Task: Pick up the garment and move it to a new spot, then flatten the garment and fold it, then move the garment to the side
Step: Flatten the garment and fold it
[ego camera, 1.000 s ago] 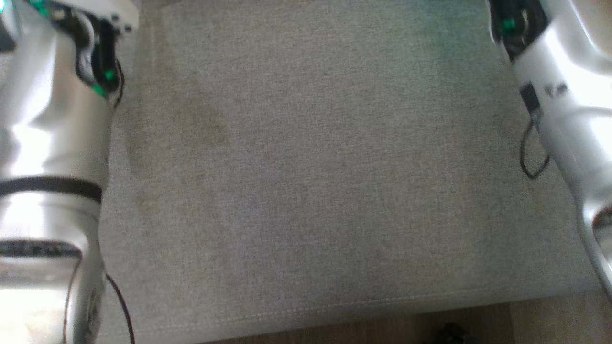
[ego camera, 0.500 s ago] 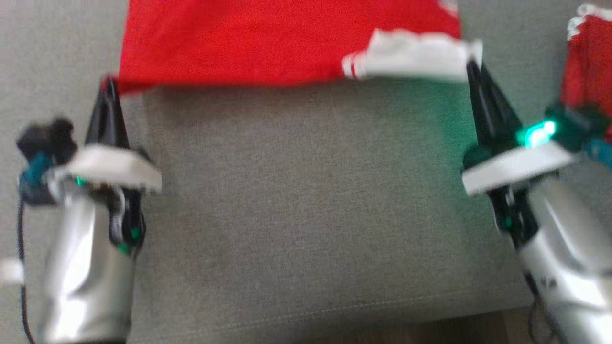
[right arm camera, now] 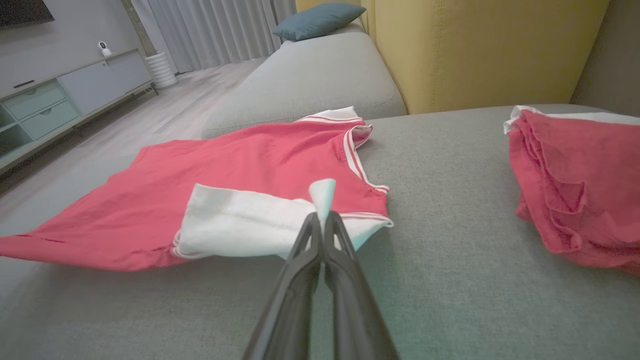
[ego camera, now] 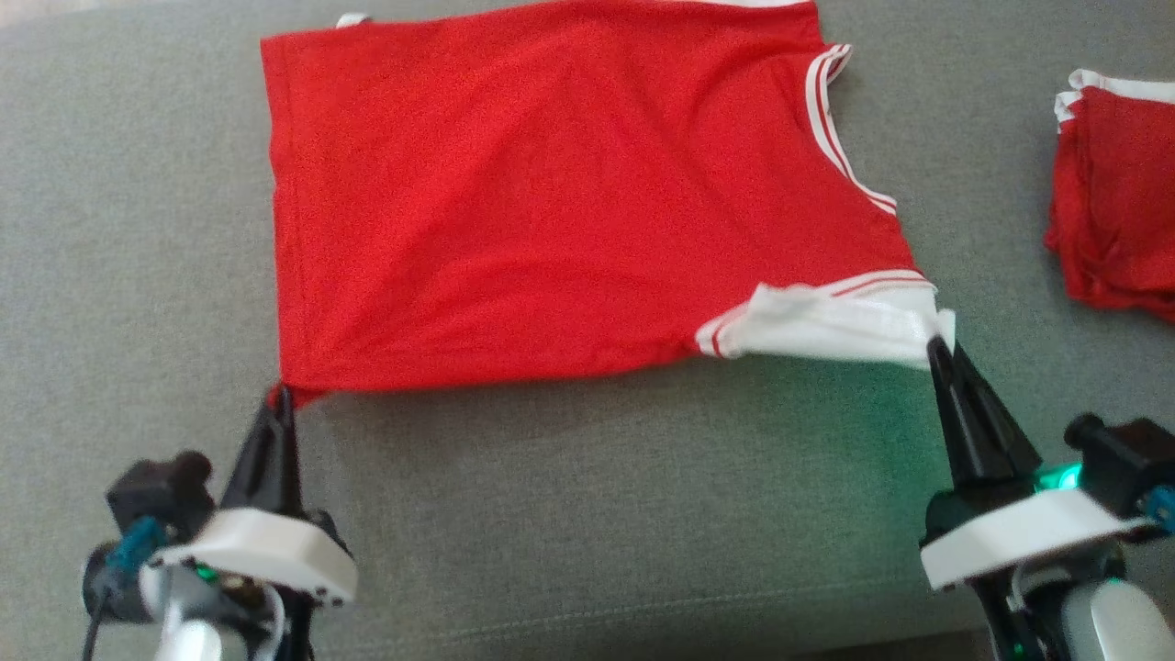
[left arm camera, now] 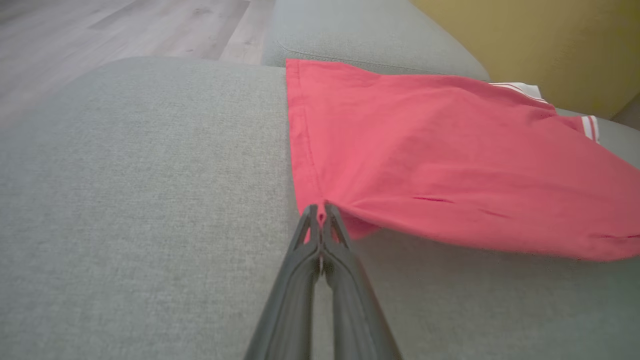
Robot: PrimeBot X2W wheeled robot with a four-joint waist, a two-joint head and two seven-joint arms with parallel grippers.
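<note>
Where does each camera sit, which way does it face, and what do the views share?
Head view: on the head, looking down at the sofa cushion; left gripper and right gripper each pinch the red garment's near edge.
Left wrist view: along the left gripper toward the garment's hem corner.
Right wrist view: along the right gripper toward the white sleeve, red pile beside.
Shared: all show the garment.

The shirt's [ego camera: 569, 202] far edge runs off the head view's top. The red pile [ego camera: 1115, 211] is cut by that view's right edge. A white object [right arm camera: 104, 48] on the cabinet [right arm camera: 75, 90] looks like a home security camera.
</note>
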